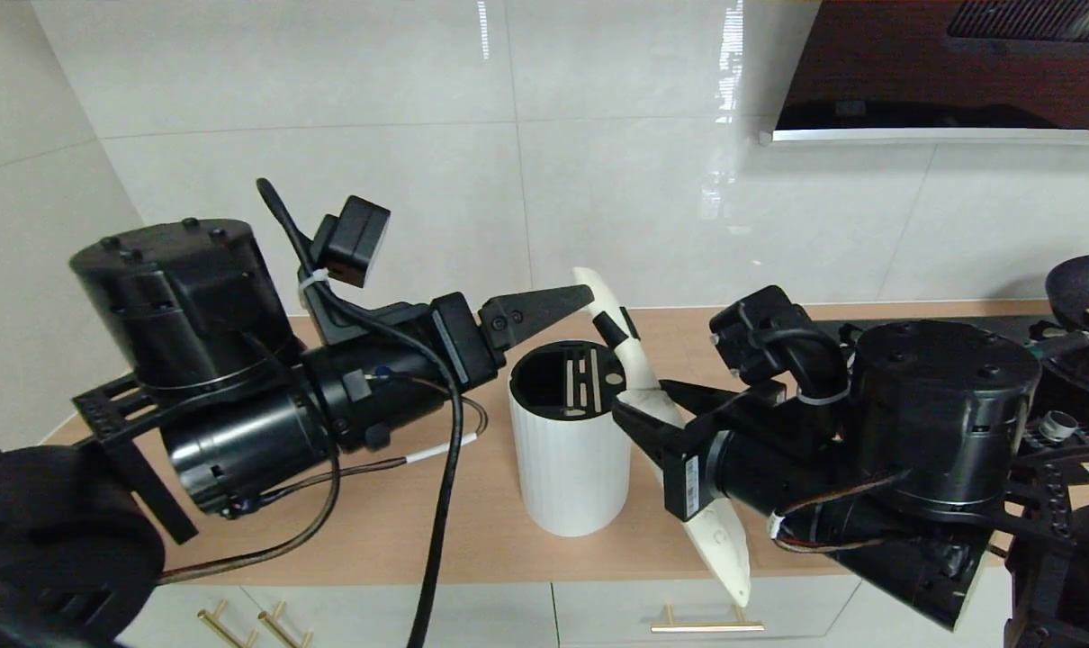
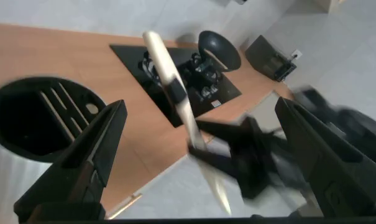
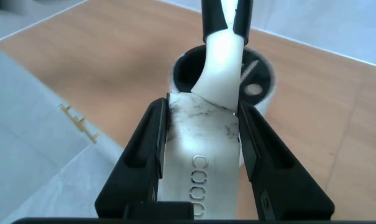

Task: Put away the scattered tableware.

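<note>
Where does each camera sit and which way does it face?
Head: atop the robot, facing forward and down at a white ribbed cylindrical holder on the wooden counter; left arm and right arm show.
Left wrist: on the left arm, facing a white knife between the open left gripper's fingers.
Right wrist: on the right arm, facing the holder; the right gripper clamps the knife.
Shared: all see knife and holder.
</note>
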